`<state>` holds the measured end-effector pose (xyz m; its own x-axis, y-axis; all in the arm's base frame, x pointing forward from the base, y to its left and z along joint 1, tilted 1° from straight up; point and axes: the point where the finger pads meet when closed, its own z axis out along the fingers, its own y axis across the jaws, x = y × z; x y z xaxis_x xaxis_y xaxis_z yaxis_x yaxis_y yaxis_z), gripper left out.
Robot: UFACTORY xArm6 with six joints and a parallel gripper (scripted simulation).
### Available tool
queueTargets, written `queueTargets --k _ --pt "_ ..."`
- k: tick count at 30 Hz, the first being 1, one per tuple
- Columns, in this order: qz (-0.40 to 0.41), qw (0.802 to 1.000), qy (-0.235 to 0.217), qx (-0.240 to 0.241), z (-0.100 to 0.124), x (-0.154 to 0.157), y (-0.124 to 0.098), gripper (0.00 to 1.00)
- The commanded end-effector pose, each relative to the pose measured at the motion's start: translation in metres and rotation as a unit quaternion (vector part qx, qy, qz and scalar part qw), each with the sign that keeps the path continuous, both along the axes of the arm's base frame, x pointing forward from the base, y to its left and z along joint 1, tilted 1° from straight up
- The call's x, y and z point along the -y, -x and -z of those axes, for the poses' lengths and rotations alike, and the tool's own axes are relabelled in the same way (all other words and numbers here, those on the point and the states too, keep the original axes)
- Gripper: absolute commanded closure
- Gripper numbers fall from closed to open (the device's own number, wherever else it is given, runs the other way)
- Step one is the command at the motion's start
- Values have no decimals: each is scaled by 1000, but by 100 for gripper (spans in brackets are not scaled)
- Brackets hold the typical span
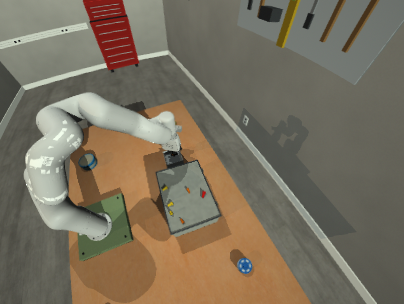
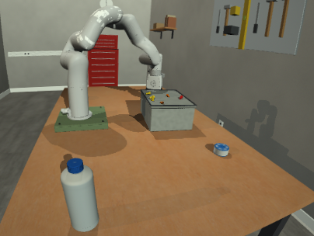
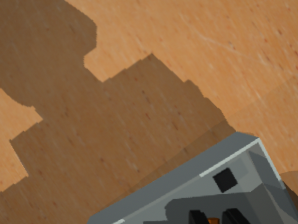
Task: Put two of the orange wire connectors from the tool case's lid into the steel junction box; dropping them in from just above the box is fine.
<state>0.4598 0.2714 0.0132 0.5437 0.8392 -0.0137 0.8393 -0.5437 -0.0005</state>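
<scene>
The grey tool case (image 1: 188,196) stands mid-table, and its lid carries orange wire connectors (image 1: 187,189), yellow ones (image 1: 170,203) and a red one (image 1: 203,193). The small steel junction box (image 1: 174,159) sits just beyond the case's far end. In the wrist view the junction box (image 3: 220,190) fills the lower right. My gripper (image 1: 172,149) hangs just above the box and is shut on an orange wire connector (image 3: 212,220), which shows as a small orange bit between the dark fingertips. From the exterior view the gripper (image 2: 154,86) is behind the case and the box is hidden.
A white bottle with a blue cap (image 2: 80,194) stands at the near table edge. A blue tape roll (image 1: 244,265) lies near the case. A blue-rimmed ring (image 1: 87,161) lies near the arm's green base plate (image 1: 105,225). A wall runs along the right.
</scene>
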Motion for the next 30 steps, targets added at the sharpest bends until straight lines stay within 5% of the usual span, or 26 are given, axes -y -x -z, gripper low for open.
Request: queueTargets --k 1,13,14,30 --pt "0 1000 -1 2 15 -2 -3 97" --pt "0 1000 -1 2 17 -2 -3 97" --pt "0 1000 -1 2 17 -2 -3 73" --pt "0 1000 -1 2 17 -2 -3 73"
